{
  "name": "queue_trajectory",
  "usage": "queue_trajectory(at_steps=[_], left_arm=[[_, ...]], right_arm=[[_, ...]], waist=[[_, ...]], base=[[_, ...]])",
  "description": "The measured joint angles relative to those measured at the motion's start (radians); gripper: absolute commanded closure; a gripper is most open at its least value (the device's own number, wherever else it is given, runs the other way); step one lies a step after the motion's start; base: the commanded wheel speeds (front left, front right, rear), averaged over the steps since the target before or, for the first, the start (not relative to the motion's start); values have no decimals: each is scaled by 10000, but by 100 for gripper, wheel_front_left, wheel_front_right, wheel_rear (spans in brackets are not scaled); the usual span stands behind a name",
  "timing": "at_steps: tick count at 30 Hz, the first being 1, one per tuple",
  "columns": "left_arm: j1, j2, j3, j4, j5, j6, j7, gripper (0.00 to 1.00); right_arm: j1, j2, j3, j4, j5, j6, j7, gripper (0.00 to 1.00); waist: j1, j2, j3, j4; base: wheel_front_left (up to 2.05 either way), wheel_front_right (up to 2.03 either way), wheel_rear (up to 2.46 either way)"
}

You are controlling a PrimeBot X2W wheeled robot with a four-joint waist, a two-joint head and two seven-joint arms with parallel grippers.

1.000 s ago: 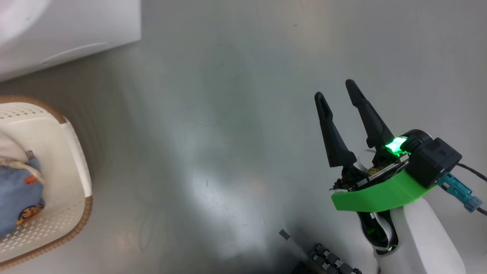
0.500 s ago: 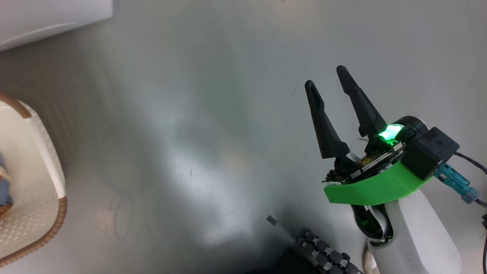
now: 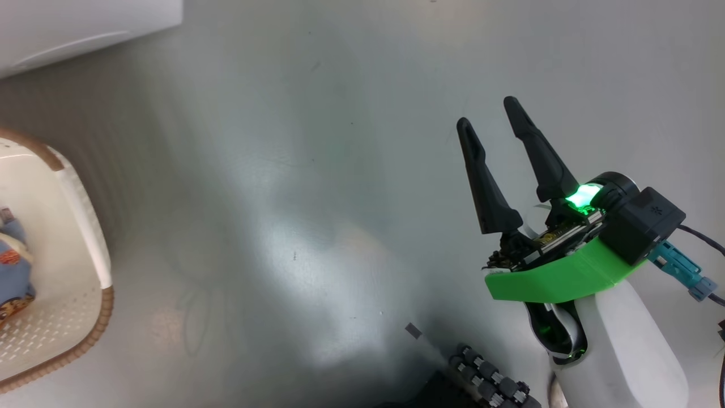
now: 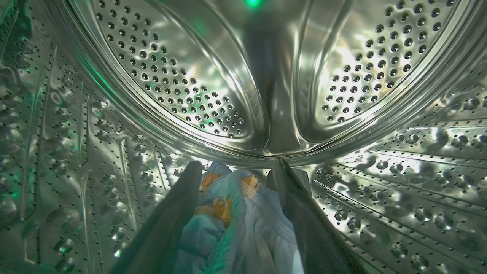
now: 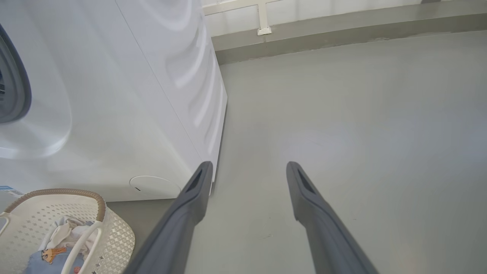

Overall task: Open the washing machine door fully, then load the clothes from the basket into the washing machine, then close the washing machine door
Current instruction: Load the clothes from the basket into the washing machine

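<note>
- The grey floor (image 3: 340,170) is taking up most of the head view, glossy and carrying pale reflections.
- The washing machine (image 5: 114,95) is standing on it as a large white box. In the right wrist view its front and side panels are meeting at a corner just behind one fingertip of the right arm.
- The steel drum (image 4: 171,87) is facing the left wrist camera from the inside. Its perforated back wall and dimpled side walls are catching bright light and a green glint.
- The basket (image 5: 114,236), cream-white with a brown woven rim, is sitting on the floor close in front of the machine's front panel. In the head view it is lying at the left edge, well apart from the right arm.
- The right gripper (image 3: 487,111) is hovering over bare floor, its fingers standing wide apart with nothing between them.
- The left gripper (image 4: 239,163) is reaching deep inside the drum, its fingers likewise standing wide apart and not pinching.
- The clothes are lying in two places. One light blue piece with orange print (image 4: 236,213) is bunched between the left fingers near the drum's bottom. A blue piece with a cartoon face and a white cloth (image 5: 57,247) are resting in the basket.
- A round hatch (image 5: 154,186) is showing low on the machine's front, just to the right of the basket's rim.
</note>
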State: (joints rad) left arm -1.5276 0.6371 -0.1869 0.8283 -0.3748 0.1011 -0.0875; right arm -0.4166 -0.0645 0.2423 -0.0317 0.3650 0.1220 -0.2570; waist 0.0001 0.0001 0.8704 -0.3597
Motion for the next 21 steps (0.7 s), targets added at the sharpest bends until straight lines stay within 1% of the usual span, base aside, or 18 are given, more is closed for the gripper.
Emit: queue_trajectory(at_steps=[8, 14, 21], left_arm=[[150, -251, -123, -54, -71, 13, 84, 0], [1403, -543, -134, -809, -414, 117, -21, 0], [3254, -759, -84, -2380, -721, 514, -194, 0]], right_arm=[[6, -86, -311, -4, -50, 0, 0, 0], [124, -267, -614, -4, -199, 0, 0, 0], [526, -359, -909, 2, -278, 0, 0, 0]], waist=[[-1, 0, -320, 338], [0, 0, -793, 768], [-1, 0, -1374, 1215]], base=[[0, 0, 0], [0, 0, 0], [0, 0, 0]])
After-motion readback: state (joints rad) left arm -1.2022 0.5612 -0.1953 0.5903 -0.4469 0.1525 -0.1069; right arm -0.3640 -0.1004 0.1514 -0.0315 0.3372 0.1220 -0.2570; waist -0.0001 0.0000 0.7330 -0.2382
